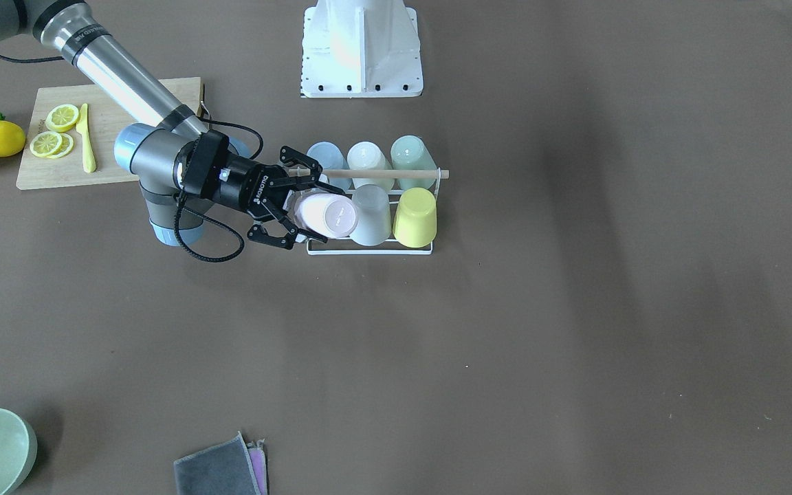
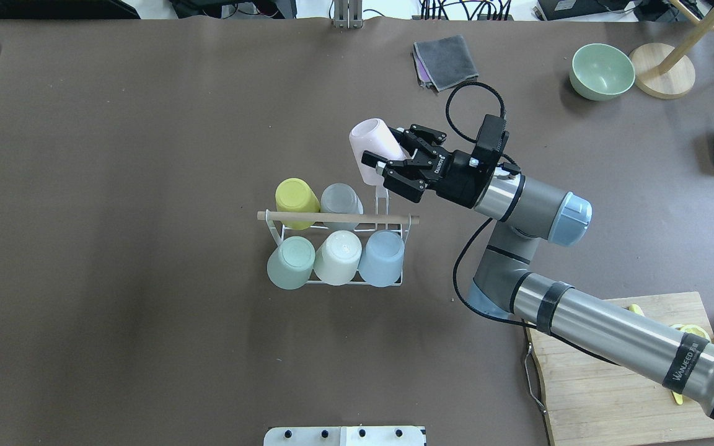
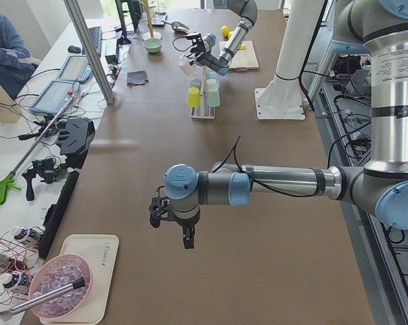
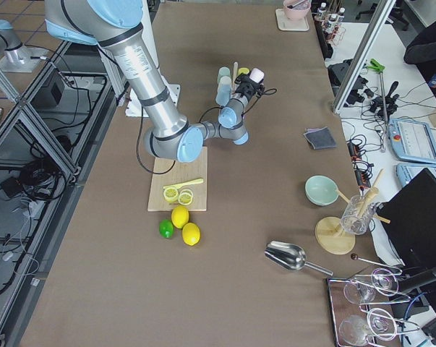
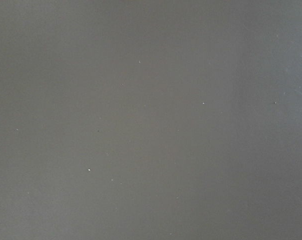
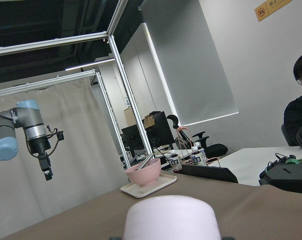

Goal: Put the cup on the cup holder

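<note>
On the brown table (image 2: 146, 155) only the right arm (image 2: 611, 337) is at work. The left arm (image 3: 278, 183) hangs over bare table well apart from the task, and its gripper (image 3: 170, 220) is open. The rack (image 2: 338, 217) stands mid-table with five cups (image 2: 295, 195) already upside down on its prongs, three on the robot's side of the dowel and two on the far side. That leaves the corner prong (image 2: 383, 199) beside the grey cup bare. We judge the step in hand to be the carry-in of the last cup (image 2: 370, 145). It is in the air above that empty corner, clear of the wire as far as we can see, and not yet seated. The cup is pale pink, smooth and slightly tapered. It is tilted, with its closed base pointing up and away from the wrist and its mouth towards the palm. The right gripper (image 2: 388, 152) has its fingers clamped on the cup's sides near the mouth end. Next, we think, the wrist needs to tip the mouth further down, line it up over the prong, lower it without knocking the dowel or the grey neighbour, and only then let go.
</note>
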You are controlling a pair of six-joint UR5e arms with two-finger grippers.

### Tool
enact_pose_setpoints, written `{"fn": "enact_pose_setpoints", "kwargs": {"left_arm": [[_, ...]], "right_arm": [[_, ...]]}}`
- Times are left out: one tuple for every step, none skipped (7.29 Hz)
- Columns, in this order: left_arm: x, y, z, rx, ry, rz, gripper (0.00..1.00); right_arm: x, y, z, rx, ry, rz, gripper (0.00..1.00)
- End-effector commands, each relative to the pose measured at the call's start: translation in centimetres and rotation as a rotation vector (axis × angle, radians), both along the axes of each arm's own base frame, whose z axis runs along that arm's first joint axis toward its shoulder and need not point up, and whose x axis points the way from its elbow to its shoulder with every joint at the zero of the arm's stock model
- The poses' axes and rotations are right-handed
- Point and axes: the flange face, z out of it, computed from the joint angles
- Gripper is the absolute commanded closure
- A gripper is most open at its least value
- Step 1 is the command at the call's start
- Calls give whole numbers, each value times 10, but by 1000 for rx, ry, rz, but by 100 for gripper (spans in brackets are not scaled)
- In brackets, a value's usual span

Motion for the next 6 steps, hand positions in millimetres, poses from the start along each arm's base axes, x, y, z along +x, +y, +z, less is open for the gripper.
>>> {"fn": "enact_pose_setpoints", "kwargs": {"left_arm": [[-6, 5, 10, 41, -58, 74, 2], [-6, 7, 13, 34, -56, 72, 2], [-6, 2, 18, 31, -56, 73, 2], [-5, 2, 20, 29, -54, 76, 2], [-5, 2, 19, 26, -54, 76, 2], [-2, 7, 18, 22, 7, 68, 2]], "right_arm": [[-3, -8, -5, -9, 58, -26, 100], [-1, -6, -12, -1, 42, -32, 100], [1, -3, -20, 6, 25, -34, 100], [1, -1, -24, 10, 16, -36, 100], [-1, 4, -25, 15, 7, -42, 100], [3, 7, -26, 24, -1, -44, 100]]}}
